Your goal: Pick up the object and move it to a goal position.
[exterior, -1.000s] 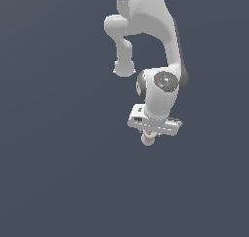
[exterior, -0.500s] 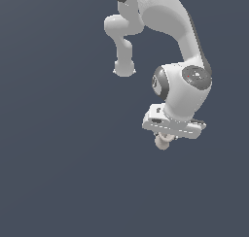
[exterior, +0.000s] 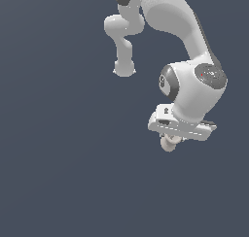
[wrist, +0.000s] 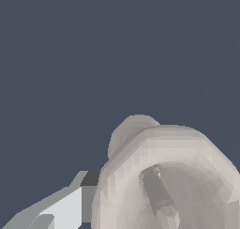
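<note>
Since half a second ago, the arm has swung more toward the exterior view's right, and the wrist has gone with it. The little cup has come along too, tucked under the hand just like before.

From the exterior view, the white robot arm [exterior: 170, 17] bends down from the top. Its big round wrist [exterior: 194, 93] sits over a flat white bar. That bar is the gripper [exterior: 171, 138]. A small, pale beige cup [exterior: 168, 143] pokes out just under the bar, touching it. The cup looks rounded and is much narrower than the bar. Everything hangs in front of a plain dark blue-grey background [exterior: 58, 158]. The fingers are too hidden to make out here, so this view does not say how the jaws stand.

From the wrist view, the cup [wrist: 178, 176] is very close and looks huge. Its open end faces the camera, with a thick round rim and a hollow inside. A small stick-like piece [wrist: 157, 195] sits inside the hollow. A rounded bump of the same pale colour peeks out behind the rim. One white and grey finger [wrist: 70, 207] presses right against the side of the cup. The other finger is hidden behind the cup. The jaws look clamped around the cup, holding it up off anything below.
</note>
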`<state>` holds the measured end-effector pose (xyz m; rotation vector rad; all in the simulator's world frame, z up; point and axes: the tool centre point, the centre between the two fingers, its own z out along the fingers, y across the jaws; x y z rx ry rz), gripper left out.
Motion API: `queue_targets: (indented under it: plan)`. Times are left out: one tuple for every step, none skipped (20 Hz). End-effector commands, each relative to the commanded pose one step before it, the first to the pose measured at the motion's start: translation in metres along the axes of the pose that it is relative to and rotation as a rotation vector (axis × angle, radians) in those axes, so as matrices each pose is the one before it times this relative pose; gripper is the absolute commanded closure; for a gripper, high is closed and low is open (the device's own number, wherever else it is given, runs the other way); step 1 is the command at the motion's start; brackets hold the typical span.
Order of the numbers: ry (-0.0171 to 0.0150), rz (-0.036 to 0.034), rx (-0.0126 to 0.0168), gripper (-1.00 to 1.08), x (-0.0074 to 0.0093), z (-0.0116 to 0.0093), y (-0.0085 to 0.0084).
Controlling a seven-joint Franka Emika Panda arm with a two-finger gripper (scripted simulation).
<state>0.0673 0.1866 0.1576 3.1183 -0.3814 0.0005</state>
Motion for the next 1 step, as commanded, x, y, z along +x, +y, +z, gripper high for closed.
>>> queue_targets:
  plan:
    - [0.0, 0.00052, -0.00016, 1.08, 0.00079, -0.0009, -0.00114]
